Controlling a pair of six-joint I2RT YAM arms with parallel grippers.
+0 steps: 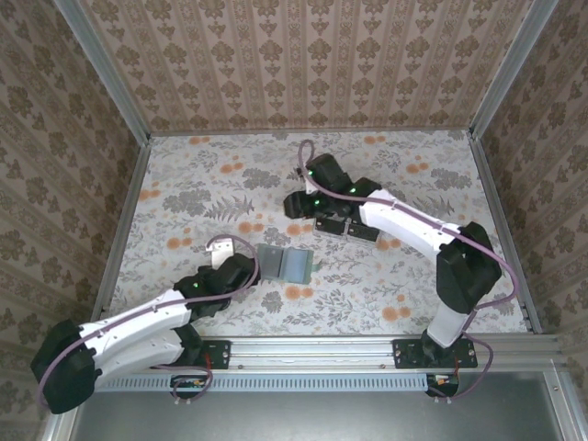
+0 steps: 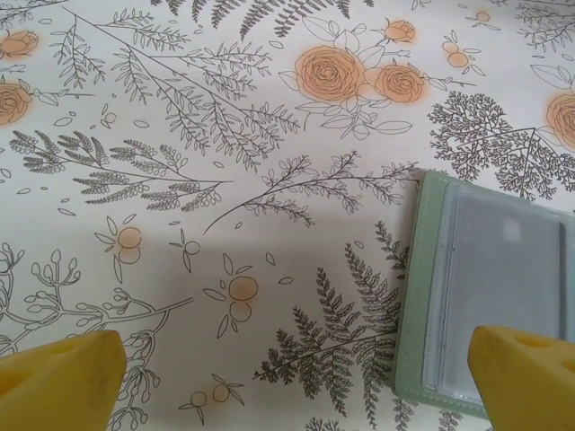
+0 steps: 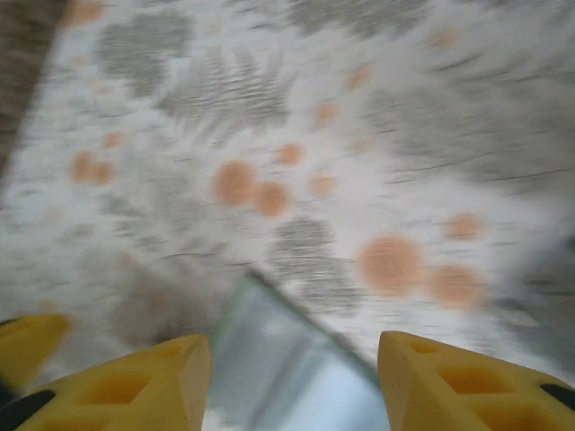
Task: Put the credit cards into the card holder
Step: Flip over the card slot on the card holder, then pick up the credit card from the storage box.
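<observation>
Left gripper (image 2: 292, 386): released and holding nothing. My two yellow plastic fingertips (image 2: 58, 377) were spread wide and hung low over the table.
Left arm: from overhead it reached in from the near left corner, and its gripper ended just beside the left edge of the holder.
Grey-green card holder (image 2: 431, 296): a small, flat, dull green rectangular pouch. It lay opened out near the middle of the table, with clear plastic sleeves showing inside. One of my left fingertips hung over its near corner.
Right gripper (image 3: 292, 359): my yellow fingertips stood partly apart. The wrist view was smeared by blur, so I could not tell whether they gripped anything.
Pale shiny flat sheet (image 3: 269, 359): a grey, reflective, straight-edged piece seen below my right fingers was the card holder, lying open on the table.
Right arm: from overhead it bent in from the near right corner, and its wrist was over the far middle of the table, beyond the holder.
Table (image 2: 225, 135): a white cloth printed with grey ferns and orange blossoms.
</observation>
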